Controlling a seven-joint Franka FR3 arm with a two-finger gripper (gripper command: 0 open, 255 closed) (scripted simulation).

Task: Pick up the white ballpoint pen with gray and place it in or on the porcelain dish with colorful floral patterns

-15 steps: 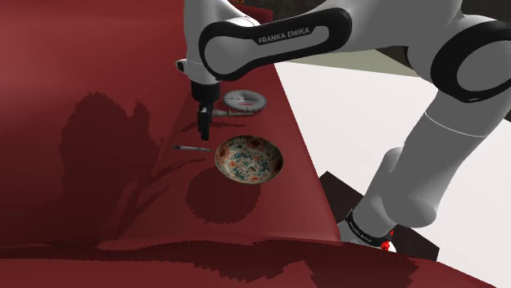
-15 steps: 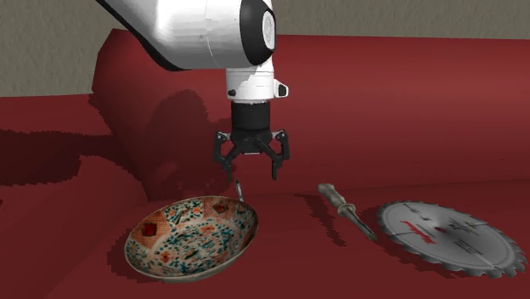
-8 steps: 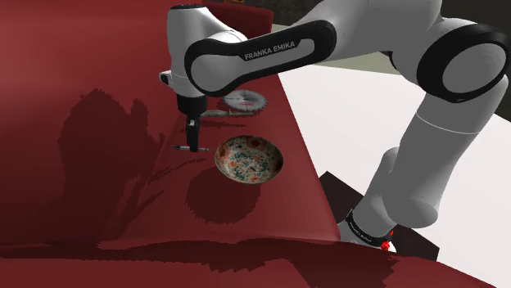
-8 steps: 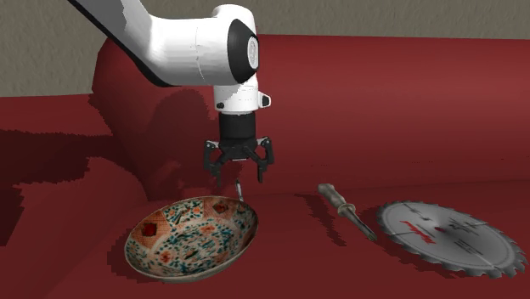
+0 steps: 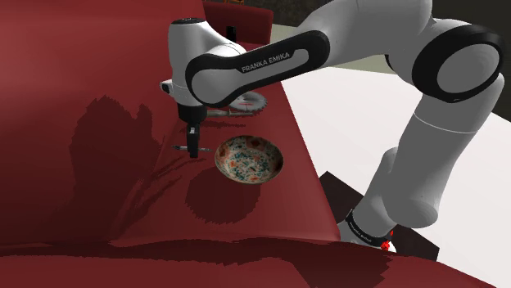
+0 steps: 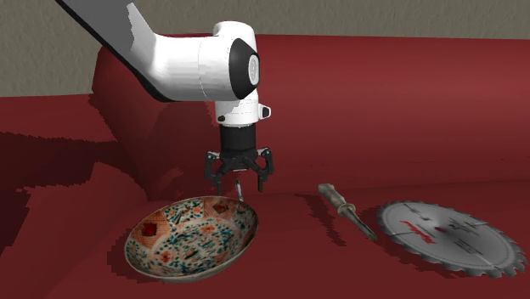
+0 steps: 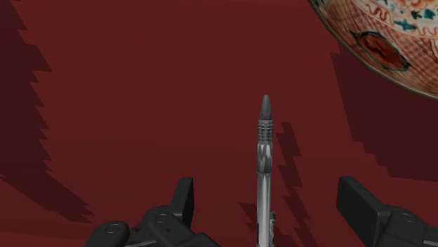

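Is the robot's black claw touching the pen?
Apart. In the wrist view the pen lies between the fingers of the open gripper, with red surface showing on both sides of it.

We look down from high beside and a little behind the arm [image 5: 442, 123] in the shoulder view, across the red surface [image 5: 82, 204], from some way off. The second exterior view sits low and close, facing the arm across the dish [image 6: 191, 236]. The wrist view looks along the gripper [image 7: 267, 186], very near the surface. All three share the dish and the pen [image 7: 263, 161].
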